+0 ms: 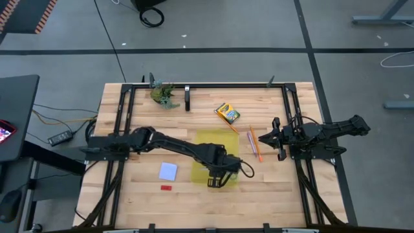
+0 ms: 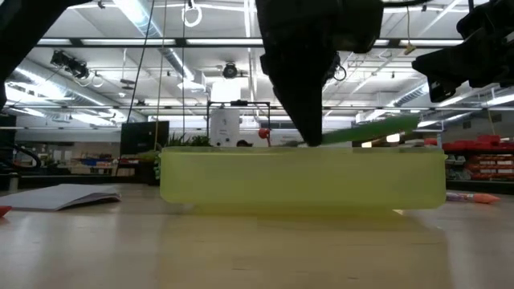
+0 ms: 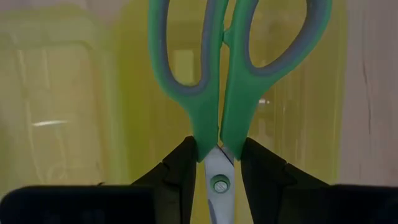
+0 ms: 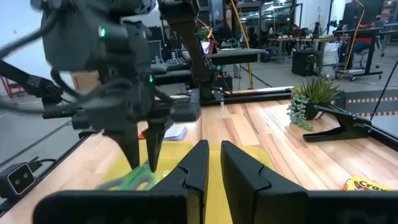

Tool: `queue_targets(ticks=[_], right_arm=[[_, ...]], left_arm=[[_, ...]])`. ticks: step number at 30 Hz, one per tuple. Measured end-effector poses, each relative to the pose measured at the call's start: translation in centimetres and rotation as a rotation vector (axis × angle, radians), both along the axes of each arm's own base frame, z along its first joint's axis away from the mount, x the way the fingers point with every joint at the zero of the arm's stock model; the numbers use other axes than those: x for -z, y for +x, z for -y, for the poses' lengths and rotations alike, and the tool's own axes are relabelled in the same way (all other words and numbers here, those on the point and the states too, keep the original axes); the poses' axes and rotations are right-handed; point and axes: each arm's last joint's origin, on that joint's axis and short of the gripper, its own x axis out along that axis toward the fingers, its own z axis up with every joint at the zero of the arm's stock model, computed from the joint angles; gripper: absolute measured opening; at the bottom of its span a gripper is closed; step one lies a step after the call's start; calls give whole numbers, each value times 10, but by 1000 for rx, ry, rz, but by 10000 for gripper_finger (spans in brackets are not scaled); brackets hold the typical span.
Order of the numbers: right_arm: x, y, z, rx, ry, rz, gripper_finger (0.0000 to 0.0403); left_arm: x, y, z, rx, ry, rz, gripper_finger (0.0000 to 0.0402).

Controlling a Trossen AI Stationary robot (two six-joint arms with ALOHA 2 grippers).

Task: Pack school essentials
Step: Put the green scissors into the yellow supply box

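Note:
My left gripper point(image 1: 218, 173) hangs over the translucent yellow case point(image 1: 202, 144), shut on the green-handled scissors point(image 3: 217, 93). The low view shows their green handle point(image 2: 377, 128) sticking out just above the case's rim point(image 2: 241, 152). My right gripper point(image 1: 261, 138) waits at the table's right, shut and empty, beside the orange pencil point(image 1: 257, 147) and purple pen point(image 1: 250, 137). The crayon box point(image 1: 227, 113) lies behind the case. The pale blue note pad point(image 1: 168, 171) and the red eraser point(image 1: 167, 188) lie left of it. My left gripper pinches the scissors between its two fingers point(image 3: 180, 171) at the neck point(image 3: 217, 146), where the green handles meet the blades by the pivot screw. It comes from above, pointing down. The handle loops stick out beyond the fingertips, slightly tilted over the case; the upper part of the blades shows between the fingers.
A leafy green toy clump point(image 1: 163, 95) sits at the table's far edge next to a black clamp point(image 1: 187, 98). Black frame rails run along the table's left, right and far sides. Bare wood lies near the front edge.

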Motion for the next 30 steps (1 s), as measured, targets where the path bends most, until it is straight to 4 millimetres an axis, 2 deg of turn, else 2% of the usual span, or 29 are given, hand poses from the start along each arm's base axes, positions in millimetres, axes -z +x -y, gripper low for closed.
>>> queue_targets(ticks=[7, 16, 23, 30], right_arm=[[0, 0, 0, 0, 0, 0, 51], [0, 0, 0, 0, 0, 1, 51], [0, 0, 0, 0, 0, 1, 51], [0, 0, 0, 0, 0, 1, 51]], left_arm=[[7, -6, -1, -41, 8, -79, 110], [7, -7, 0, -62, -1, -94, 110], [21, -6, 1, -60, 10, -133, 110], [23, -6, 1, -61, 11, -139, 110]])
